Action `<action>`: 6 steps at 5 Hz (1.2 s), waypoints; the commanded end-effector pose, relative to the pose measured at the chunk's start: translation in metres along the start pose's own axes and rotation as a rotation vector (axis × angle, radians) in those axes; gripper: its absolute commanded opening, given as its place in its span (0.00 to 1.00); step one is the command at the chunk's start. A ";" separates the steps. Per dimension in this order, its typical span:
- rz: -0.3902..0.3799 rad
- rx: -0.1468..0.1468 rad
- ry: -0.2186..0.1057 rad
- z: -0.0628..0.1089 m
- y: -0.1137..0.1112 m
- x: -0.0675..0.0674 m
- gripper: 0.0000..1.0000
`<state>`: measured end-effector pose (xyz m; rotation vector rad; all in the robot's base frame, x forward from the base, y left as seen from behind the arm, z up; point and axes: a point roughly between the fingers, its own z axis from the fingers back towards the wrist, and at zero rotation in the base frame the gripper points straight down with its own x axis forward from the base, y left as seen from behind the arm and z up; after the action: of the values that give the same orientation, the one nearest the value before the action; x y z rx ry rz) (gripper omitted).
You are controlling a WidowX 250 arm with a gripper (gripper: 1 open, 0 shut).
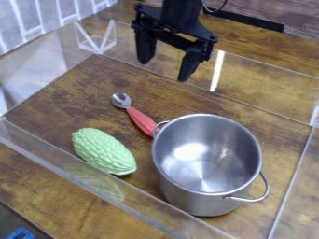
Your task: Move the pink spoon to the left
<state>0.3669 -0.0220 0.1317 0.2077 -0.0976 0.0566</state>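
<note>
The pink spoon (pixel 134 113) lies on the wooden table, its silver bowl toward the upper left and its pinkish-red handle running down right until it touches the steel pot (pixel 208 162). My black gripper (pixel 166 59) hangs above the table behind the spoon, pointing down. Its two fingers stand wide open with nothing between them. It is well clear of the spoon.
A bumpy green vegetable (pixel 103 151) lies left of the pot near the front. Clear plastic walls (pixel 50 65) border the table on the left, back and front. A clear folded stand (pixel 92 37) sits at the back left.
</note>
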 end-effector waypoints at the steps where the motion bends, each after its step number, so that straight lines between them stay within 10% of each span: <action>1: 0.042 0.003 -0.073 0.016 0.014 0.012 1.00; 6: 0.018 0.024 -0.107 0.011 0.013 0.028 1.00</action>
<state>0.3860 -0.0093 0.1246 0.2431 -0.1356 0.0601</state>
